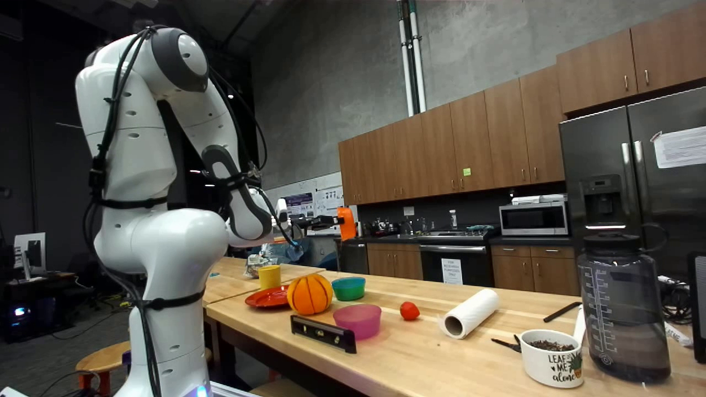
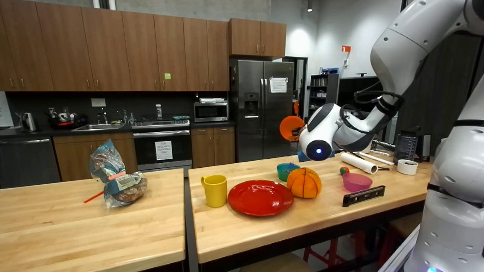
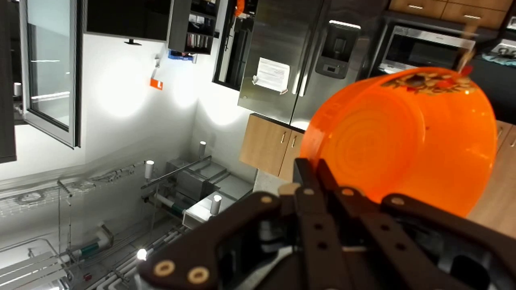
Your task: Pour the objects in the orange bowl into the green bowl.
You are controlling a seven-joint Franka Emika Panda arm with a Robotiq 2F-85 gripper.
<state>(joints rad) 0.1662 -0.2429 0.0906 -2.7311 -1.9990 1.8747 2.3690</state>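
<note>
The small orange bowl [image 3: 403, 133] is tipped on its side, its wall pinched between the two fingers of my gripper [image 3: 311, 163] in the wrist view. Tan and red small pieces [image 3: 433, 83] lie along its side near the rim, and a few blurred ones are past the rim. The orange bowl also shows in both exterior views [image 1: 347, 223] [image 2: 291, 127], held high above the table. The green bowl [image 1: 348, 289] stands upright on the table below it, and also shows here [image 2: 284, 173]; small specks show inside, too small to tell. It is not in the wrist view.
Near the green bowl are an orange pumpkin [image 2: 304, 183], a red plate [image 2: 261, 198], a pink bowl [image 1: 361, 321] and a black level [image 1: 322, 333]. A red toy [image 1: 409, 311], paper roll [image 1: 475, 311], yellow mug [image 2: 215, 190], white cup [image 1: 551, 361] and bottle [image 1: 623, 314] stand farther off.
</note>
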